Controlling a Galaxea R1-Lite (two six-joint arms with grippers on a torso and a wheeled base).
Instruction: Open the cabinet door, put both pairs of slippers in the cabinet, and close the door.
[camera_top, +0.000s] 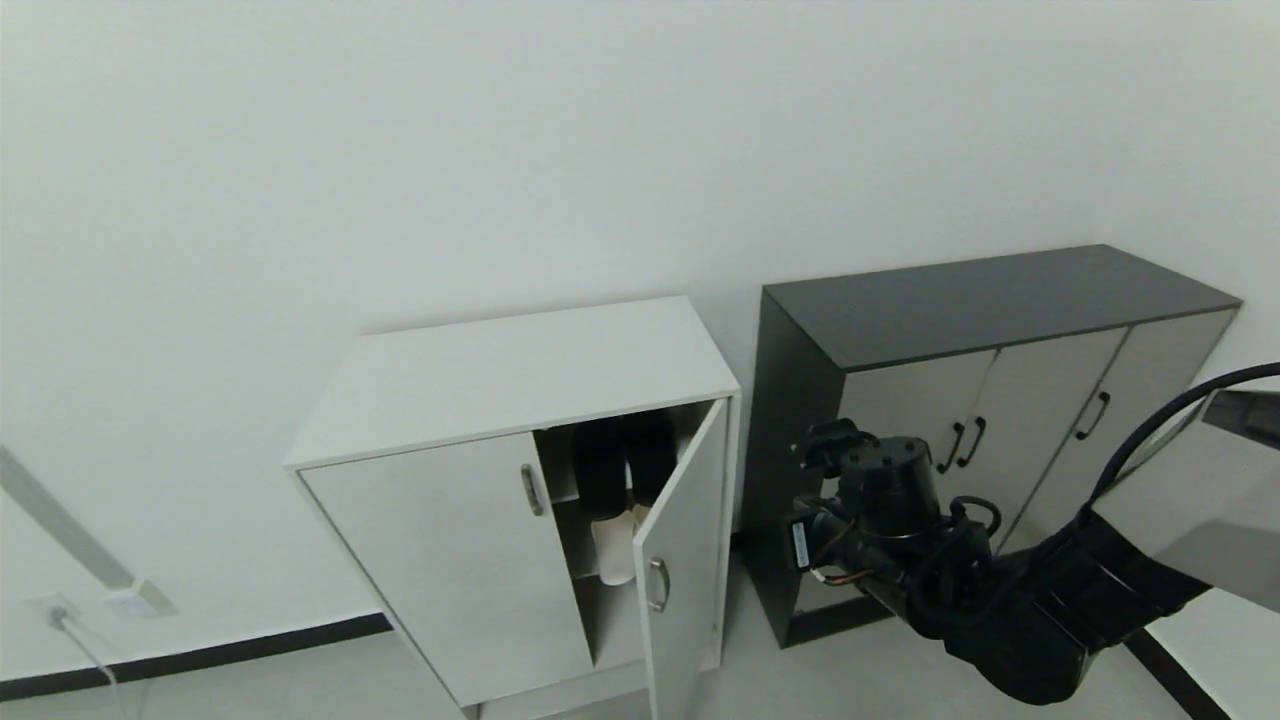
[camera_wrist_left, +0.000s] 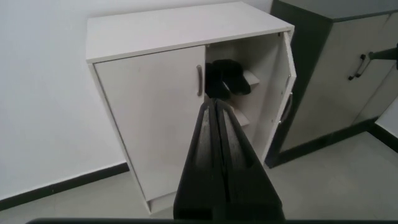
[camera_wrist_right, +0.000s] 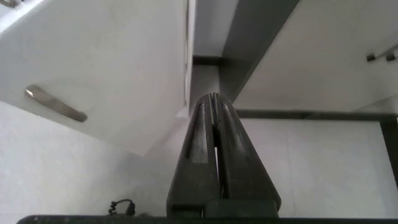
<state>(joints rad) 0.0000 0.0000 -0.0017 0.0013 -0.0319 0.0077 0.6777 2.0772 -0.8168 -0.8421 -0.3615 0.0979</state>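
The white cabinet (camera_top: 520, 370) stands against the wall with its left door (camera_top: 450, 560) shut and its right door (camera_top: 690, 520) swung partly open, the free edge angled out toward the floor in front. Through the gap a black pair of slippers (camera_top: 625, 460) sits on the upper shelf, toes pointing inward, and a white pair of slippers (camera_top: 615, 545) sits on the shelf just below it. Both pairs are inside the right compartment. The right arm (camera_top: 900, 500) comes in low from the right, bent at the wrist, and hangs in front of the dark cabinet (camera_top: 1000, 300) just beside the white one, apart from the open door. In the right wrist view the right hand (camera_wrist_right: 214, 99) has its two fingers pressed together with nothing between them. It points toward the narrow gap between the two cabinets, with the open door's outer face and its metal handle (camera_wrist_right: 56, 104) near to one side. In the left wrist view the left hand (camera_wrist_left: 216, 104) is likewise closed flat, holding nothing. It is held out in front of the white cabinet and aimed at the opening, its tips lined up just under the black slippers (camera_wrist_left: 227, 78) and clear of both doors.
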